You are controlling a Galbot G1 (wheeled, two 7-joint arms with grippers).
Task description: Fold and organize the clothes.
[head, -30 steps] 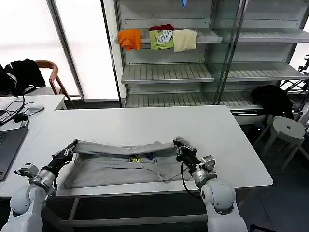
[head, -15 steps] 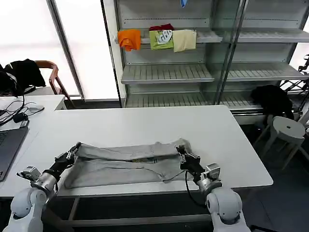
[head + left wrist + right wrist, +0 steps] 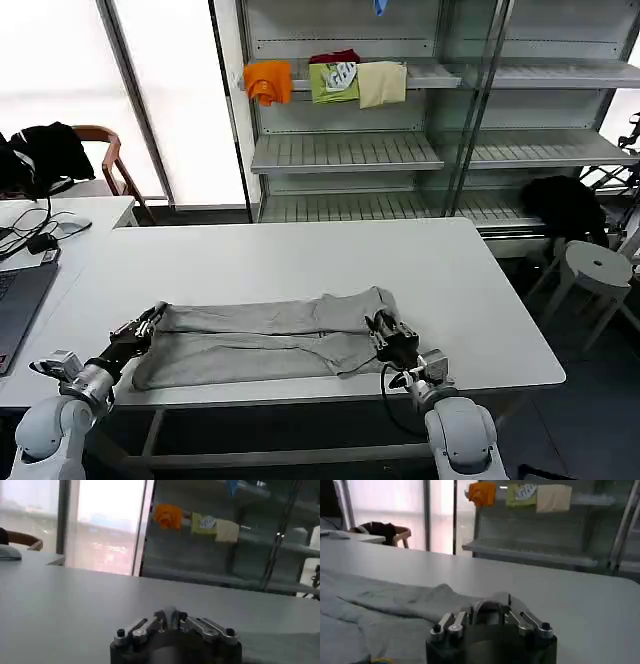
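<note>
A light grey shirt (image 3: 270, 335) lies folded lengthwise in a long band near the front edge of the white table (image 3: 300, 255). My left gripper (image 3: 148, 318) is down at the band's left end, shut on the cloth. At the right end my right gripper (image 3: 381, 326) is also shut on the folded edge. In the right wrist view the shirt (image 3: 380, 615) spreads over the table beside the shut right gripper (image 3: 490, 611). The left wrist view has the left gripper (image 3: 170, 617) low over the tabletop, fingers together on a bit of grey cloth.
Orange (image 3: 268, 80), green (image 3: 334, 80) and cream (image 3: 382, 83) folded garments sit on a shelf behind the table. A laptop (image 3: 15, 300) and cables lie on the desk to the left. A black garment (image 3: 565, 205) and a stool (image 3: 598, 268) stand at the right.
Both grippers have come down and toward the front, laying the lifted shirt edge onto the table. The shirt now lies flat, and its small chest print is covered.
</note>
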